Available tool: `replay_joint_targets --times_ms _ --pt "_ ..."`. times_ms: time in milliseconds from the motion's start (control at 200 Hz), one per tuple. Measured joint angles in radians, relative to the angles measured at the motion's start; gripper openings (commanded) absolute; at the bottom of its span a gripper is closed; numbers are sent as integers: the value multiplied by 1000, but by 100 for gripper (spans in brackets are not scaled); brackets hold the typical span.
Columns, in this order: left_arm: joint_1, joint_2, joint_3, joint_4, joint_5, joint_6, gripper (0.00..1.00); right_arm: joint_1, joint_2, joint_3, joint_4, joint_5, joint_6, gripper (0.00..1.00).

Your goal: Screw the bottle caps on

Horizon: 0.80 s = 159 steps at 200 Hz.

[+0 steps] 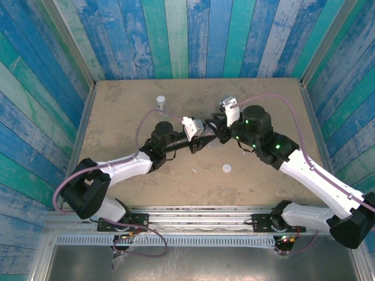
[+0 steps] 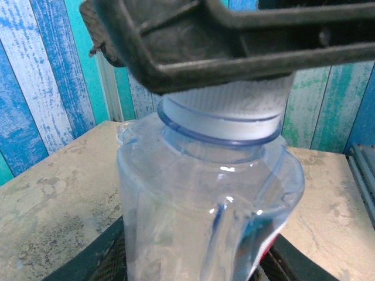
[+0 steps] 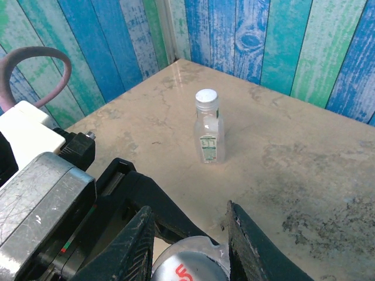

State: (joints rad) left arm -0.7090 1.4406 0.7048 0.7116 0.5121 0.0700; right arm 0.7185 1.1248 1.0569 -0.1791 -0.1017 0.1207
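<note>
The left claw (image 1: 208,140) grasps a clear bottle (image 2: 193,205) by its lower body. The right claw (image 1: 218,133), meeting it, is clenched on the white cap (image 2: 234,108) on the neck. A capped bottle (image 3: 209,136) stands ahead of the right claw on the tabletop (image 3: 293,146), and a loose cap (image 1: 227,168) lies well away from it.

Small clear plastic bottle (image 2: 199,199), white ribbed cap (image 2: 234,108) on neck; second clear capped bottle (image 3: 208,136) upright, far back; loose round white cap (image 1: 227,168) lying flat.
</note>
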Motion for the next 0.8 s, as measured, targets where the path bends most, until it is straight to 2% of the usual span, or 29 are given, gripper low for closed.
replay_joint_targets --times_ms 80,155,531,656,796 --pt "2 0 0 1 23 4 70 -7 0 2 -5 -16 0 4" --pt "2 0 2 6 43 -2 76 -13 0 2 -23 -31 1 4" --pt "2 0 5 14 94 -3 73 -18 2 2 -60 -72 43 4" --pt "2 0 5 18 107 -10 77 -22 1 2 -53 -90 58 5" --pt "2 6 5 21 116 -18 70 -23 1 7 -51 -101 66 5"
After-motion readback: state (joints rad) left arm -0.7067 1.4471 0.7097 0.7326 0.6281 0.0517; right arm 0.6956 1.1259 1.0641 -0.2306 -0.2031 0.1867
